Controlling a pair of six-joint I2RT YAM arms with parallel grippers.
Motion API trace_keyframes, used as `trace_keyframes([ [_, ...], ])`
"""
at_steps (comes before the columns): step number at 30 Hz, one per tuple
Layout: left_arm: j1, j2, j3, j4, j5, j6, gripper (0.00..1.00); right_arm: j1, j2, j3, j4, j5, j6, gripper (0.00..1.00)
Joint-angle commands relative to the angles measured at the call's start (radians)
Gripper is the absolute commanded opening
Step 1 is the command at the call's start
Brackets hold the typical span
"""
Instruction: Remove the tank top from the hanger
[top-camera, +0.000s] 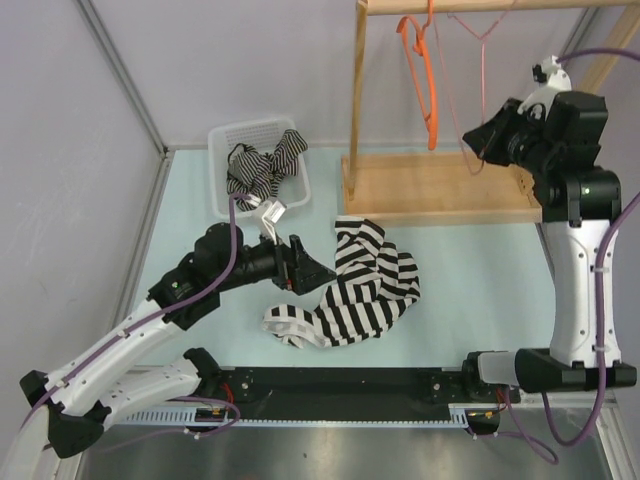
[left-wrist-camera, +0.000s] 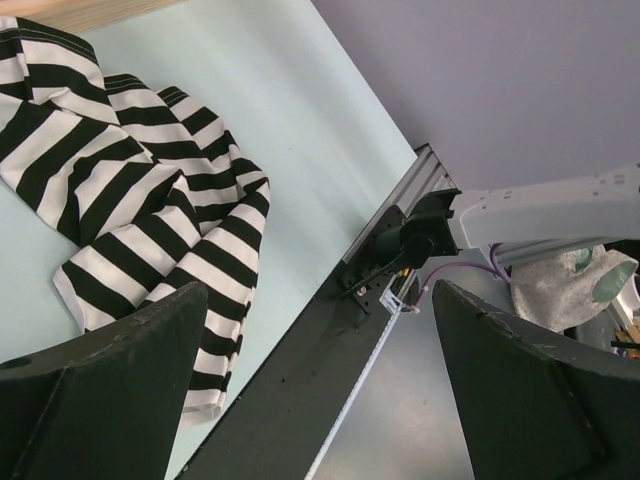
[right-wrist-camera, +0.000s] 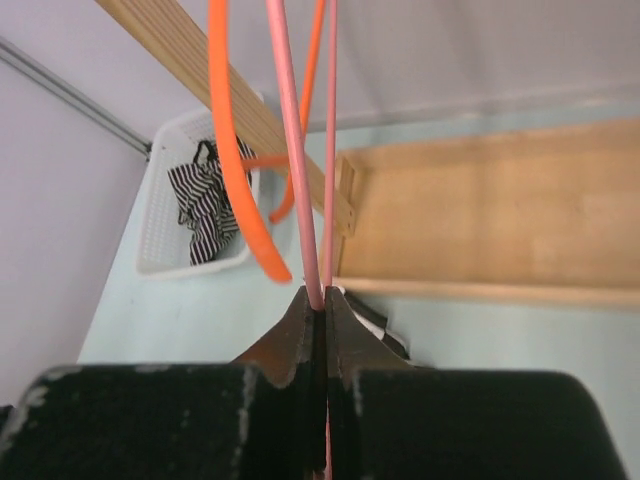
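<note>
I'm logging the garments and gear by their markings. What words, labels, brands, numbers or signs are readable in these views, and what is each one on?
No text can be read in any view.
Small white tag-like piece at the basket's near corner: too small to read.
Striped tank top, orange hanger, pink hanger, wooden rack: no print shows.

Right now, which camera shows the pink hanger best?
Right wrist: the pink hanger runs close and sharp, pinched in the right gripper. Top external shows it thin and faint; left wrist misses it.
</note>
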Motion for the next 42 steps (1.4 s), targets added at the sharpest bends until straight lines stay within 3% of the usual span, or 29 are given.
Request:
trace_keyframes([
  [1,0.002,-0.024,0.002,0.001,0.033,0.034,0.99,-0.005,0.141,0.196,-0.024,-0.052,-0.056,0.0],
  [9,0.003,-0.032,0.009,-0.047,0.036,0.065,0.99,-0.01,0.351,0.449,-0.148,-0.049,-0.036,0.0],
  [19,-0.015,0.042,0.019,-0.099,0.019,0.085,0.98,-0.013,0.319,0.271,-0.137,-0.068,-0.004,0.0],
  [20,-0.039,0.054,0.025,-0.099,0.008,0.082,0.98,-0.013,0.31,0.245,-0.134,-0.068,-0.001,0.04],
  [21,-0.059,0.082,0.03,-0.102,-0.011,0.083,0.99,-0.013,0.302,0.23,-0.13,-0.066,0.001,0.24],
  [23,-0.131,0.111,0.048,-0.108,-0.1,0.092,1.0,-0.015,0.272,0.198,-0.131,-0.06,0.001,0.46],
  [24,-0.158,0.132,0.056,-0.119,-0.136,0.098,1.0,-0.015,0.261,0.167,-0.14,-0.051,0.001,0.63],
  [26,-0.236,0.2,0.087,-0.14,-0.247,0.117,0.99,-0.012,0.22,0.135,-0.157,0.003,-0.007,0.76],
  [28,-0.282,0.273,0.105,-0.169,-0.303,0.138,1.0,-0.01,0.158,0.087,-0.186,0.099,-0.01,0.97],
  [30,-0.336,0.322,0.133,-0.183,-0.383,0.164,0.99,0.001,0.1,0.017,-0.202,0.183,-0.001,1.0],
  [34,-0.36,0.482,0.174,-0.183,-0.38,0.227,0.99,0.013,-0.07,-0.13,-0.206,0.354,0.012,1.0],
  [42,-0.371,0.824,0.294,-0.128,-0.366,0.281,0.98,0.015,-0.397,-0.476,-0.222,0.324,0.056,1.0],
])
